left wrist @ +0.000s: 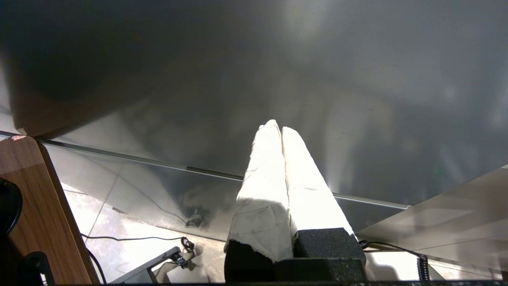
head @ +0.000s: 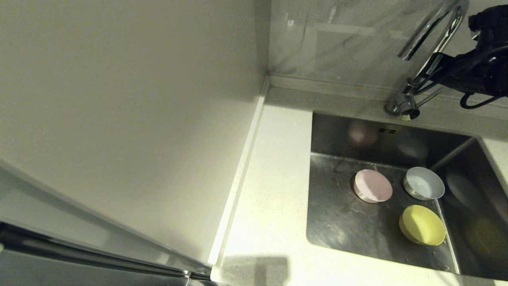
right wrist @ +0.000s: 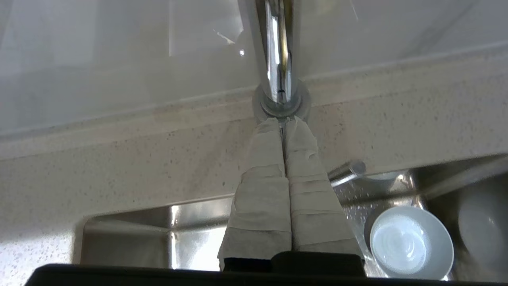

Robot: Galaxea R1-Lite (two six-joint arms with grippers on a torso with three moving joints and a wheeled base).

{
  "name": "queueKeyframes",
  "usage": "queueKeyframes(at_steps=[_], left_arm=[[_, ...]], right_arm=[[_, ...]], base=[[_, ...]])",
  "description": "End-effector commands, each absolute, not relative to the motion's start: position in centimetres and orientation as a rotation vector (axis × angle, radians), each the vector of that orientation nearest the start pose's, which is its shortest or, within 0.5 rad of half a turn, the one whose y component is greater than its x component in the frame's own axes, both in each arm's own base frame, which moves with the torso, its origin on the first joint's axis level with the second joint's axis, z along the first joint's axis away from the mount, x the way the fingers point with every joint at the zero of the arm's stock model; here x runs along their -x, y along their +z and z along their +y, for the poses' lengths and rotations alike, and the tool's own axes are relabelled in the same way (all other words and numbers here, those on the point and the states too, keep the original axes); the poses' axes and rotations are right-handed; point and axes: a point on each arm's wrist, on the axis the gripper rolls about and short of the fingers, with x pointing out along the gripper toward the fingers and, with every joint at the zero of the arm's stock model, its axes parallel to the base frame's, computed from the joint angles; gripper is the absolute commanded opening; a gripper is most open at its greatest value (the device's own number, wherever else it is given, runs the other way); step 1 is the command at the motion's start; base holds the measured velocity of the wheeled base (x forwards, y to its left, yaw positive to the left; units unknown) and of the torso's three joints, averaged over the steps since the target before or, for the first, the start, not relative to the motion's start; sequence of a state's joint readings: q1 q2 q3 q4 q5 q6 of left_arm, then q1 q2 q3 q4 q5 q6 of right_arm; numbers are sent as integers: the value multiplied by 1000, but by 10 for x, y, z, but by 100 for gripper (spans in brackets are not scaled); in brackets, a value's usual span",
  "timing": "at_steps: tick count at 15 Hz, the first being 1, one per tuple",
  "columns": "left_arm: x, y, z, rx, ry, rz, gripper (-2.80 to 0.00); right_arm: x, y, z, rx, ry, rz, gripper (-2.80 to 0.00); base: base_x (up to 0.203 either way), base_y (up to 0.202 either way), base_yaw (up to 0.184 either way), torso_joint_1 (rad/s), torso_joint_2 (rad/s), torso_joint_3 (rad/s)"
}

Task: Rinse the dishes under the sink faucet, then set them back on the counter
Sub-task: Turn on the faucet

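**One closed claw at the tap's foot**

Three dishes, pink [head: 373, 185], white [head: 424, 183] and yellow-green [head: 422, 225], lie in the sink [head: 341, 222]. Beyond them the right gripper [right wrist: 283, 120], fingers pressed together and empty, points at the faucet [right wrist: 278, 59] base; its lever [right wrist: 346, 171] lies just beside. The left gripper [left wrist: 278, 129] is parked, closed.

The head camera looked steeply down from above onto the counter [head: 274, 190] corner, with the sink [head: 337, 222] at four o'clock, the faucet [head: 432, 47] at two o'clock and a plain wall panel [head: 127, 119] filling the nine o'clock side. The right wrist camera sat close behind its own fingers [right wrist: 262, 190], facing the faucet [right wrist: 278, 51] base at twelve o'clock from very near, with the sink [right wrist: 131, 234] beneath; both views shared the faucet, the counter strip behind it and the white bowl [head: 424, 182] [right wrist: 410, 242]. The left wrist camera faced a grey surface [left wrist: 278, 79] and floor [left wrist: 119, 222], sharing nothing with the others.
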State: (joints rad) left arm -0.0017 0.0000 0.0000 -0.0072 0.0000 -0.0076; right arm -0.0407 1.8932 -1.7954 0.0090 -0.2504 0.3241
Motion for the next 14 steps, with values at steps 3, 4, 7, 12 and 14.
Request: queueKeyframes(at_steps=[3, 4, 7, 12, 14], left_arm=[[23, 75, 0, 8, -2, -5, -280], [23, 75, 0, 8, -2, -5, -280], [23, 75, 0, 8, -2, -5, -280], [23, 75, 0, 8, -2, -5, -280], [23, 75, 0, 8, -2, -5, -280]], right_arm=[[-389, 328, -22, -282, -310, 32, -280], [-393, 327, -22, -278, -312, 24, -280], [-402, 323, -24, -252, -336, 10, -280], [-414, 317, -27, -223, -350, 16, -280], [-417, 313, -30, -205, -358, 26, -280]], base=[[0, 0, 0, 0, 0, 0], [0, 0, 0, 0, 0, 0], [0, 0, 0, 0, 0, 0], [0, 0, 0, 0, 0, 0], [0, 0, 0, 0, 0, 0]])
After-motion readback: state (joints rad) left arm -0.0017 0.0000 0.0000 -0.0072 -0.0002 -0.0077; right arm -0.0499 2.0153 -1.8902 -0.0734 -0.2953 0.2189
